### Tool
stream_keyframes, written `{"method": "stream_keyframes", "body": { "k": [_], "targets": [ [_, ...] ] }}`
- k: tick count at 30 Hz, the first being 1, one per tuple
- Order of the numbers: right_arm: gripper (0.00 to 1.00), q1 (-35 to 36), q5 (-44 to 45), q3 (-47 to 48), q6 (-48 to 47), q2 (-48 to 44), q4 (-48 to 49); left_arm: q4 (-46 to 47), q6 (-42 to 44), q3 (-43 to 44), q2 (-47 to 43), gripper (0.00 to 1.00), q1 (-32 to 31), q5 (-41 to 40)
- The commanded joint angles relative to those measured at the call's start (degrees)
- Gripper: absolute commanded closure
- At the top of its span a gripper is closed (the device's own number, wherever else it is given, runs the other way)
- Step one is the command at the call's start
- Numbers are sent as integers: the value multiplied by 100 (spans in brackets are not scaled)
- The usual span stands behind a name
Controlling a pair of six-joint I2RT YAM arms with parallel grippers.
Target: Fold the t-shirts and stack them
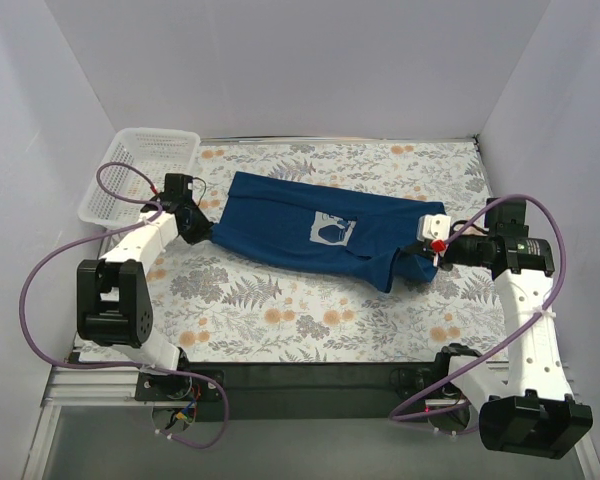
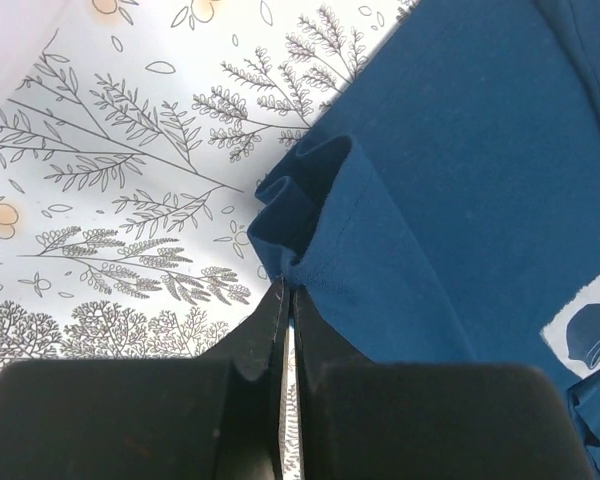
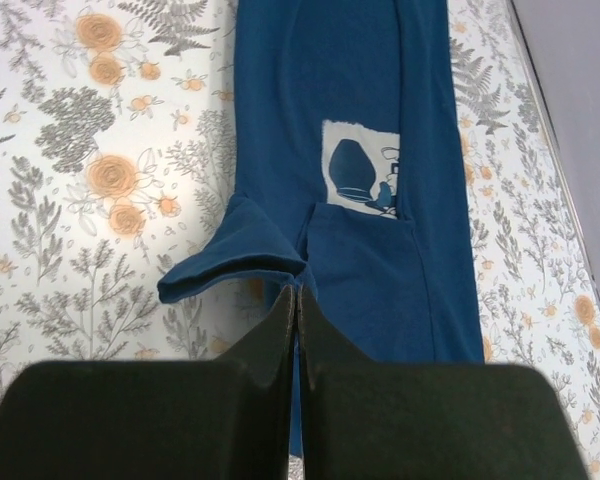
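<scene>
Currently the navy t-shirt lies stretched in a long slanted band across the middle of the frame, on the floral table cover. Its pale chest graphic faces up. The left gripper is at the band's left end, jaws pressed together; its wrist view shows bunched hem pinched at the tips. The right gripper is at the right end, jaws likewise clamped on the shirt's edge. A white lattice basket sits upper left, apart from the shirt.

T-shirt across the table, left gripper at its left end, right gripper at its right; lattice basket in far-left corner.
</scene>
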Motion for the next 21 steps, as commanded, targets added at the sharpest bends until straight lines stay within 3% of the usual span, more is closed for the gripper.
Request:
{"method": "stream_keyframes", "body": {
  "k": [1, 21],
  "targets": [
    [99, -32, -102, 316, 695, 179, 734, -178, 27, 204, -112, 100, 50, -141],
    [99, -41, 117, 809, 2199, 1656, 2036, -565, 211, 2005, 1584, 100, 50, -9]
  ]
}}
